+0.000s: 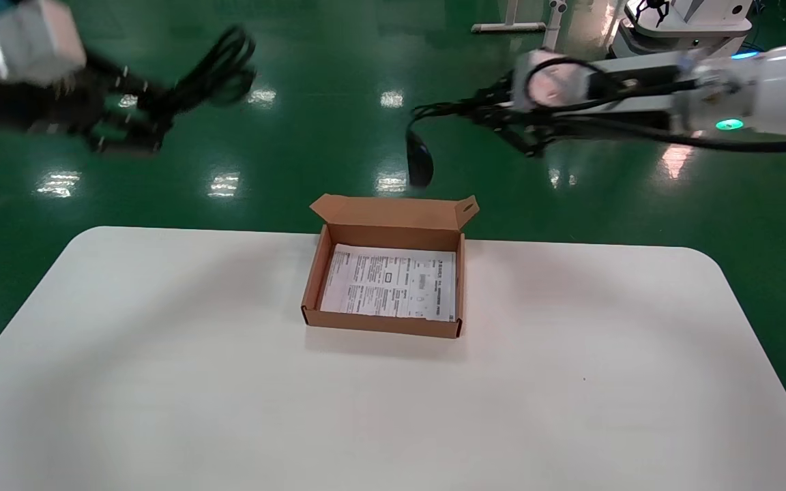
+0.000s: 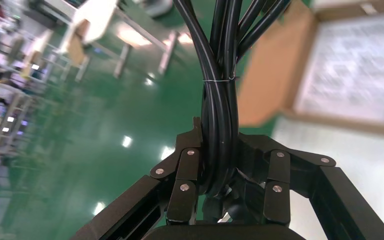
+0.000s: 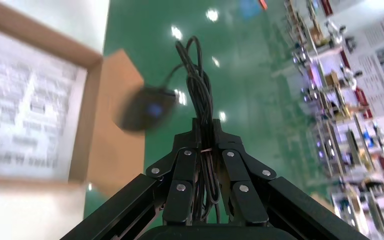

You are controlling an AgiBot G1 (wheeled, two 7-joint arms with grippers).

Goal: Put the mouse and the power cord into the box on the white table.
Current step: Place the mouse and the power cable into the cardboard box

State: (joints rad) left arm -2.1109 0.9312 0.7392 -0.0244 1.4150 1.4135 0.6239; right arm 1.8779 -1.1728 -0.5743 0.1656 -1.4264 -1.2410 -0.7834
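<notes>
The brown cardboard box [image 1: 383,324] lies open on the white table [image 1: 161,382], its flap lid standing at the far side and a white printed sheet on its bottom. My left gripper [image 1: 161,102] is high at the far left, beyond the table, shut on the thick black power cord [image 1: 219,68]; the bundled strands [image 2: 220,100] pass between its fingers [image 2: 187,170]. My right gripper [image 1: 495,109] is high just right of the middle, shut on the mouse's thin bundled cable [image 3: 200,90]. The black mouse [image 1: 420,160] dangles from it above the floor, just behind the box's lid [image 3: 115,145].
Green glossy floor surrounds the table. Another white robot [image 1: 686,20] and a white stand base [image 1: 509,26] are far back on the right. The box sits near the table's far edge, with bare tabletop on both sides and in front of it.
</notes>
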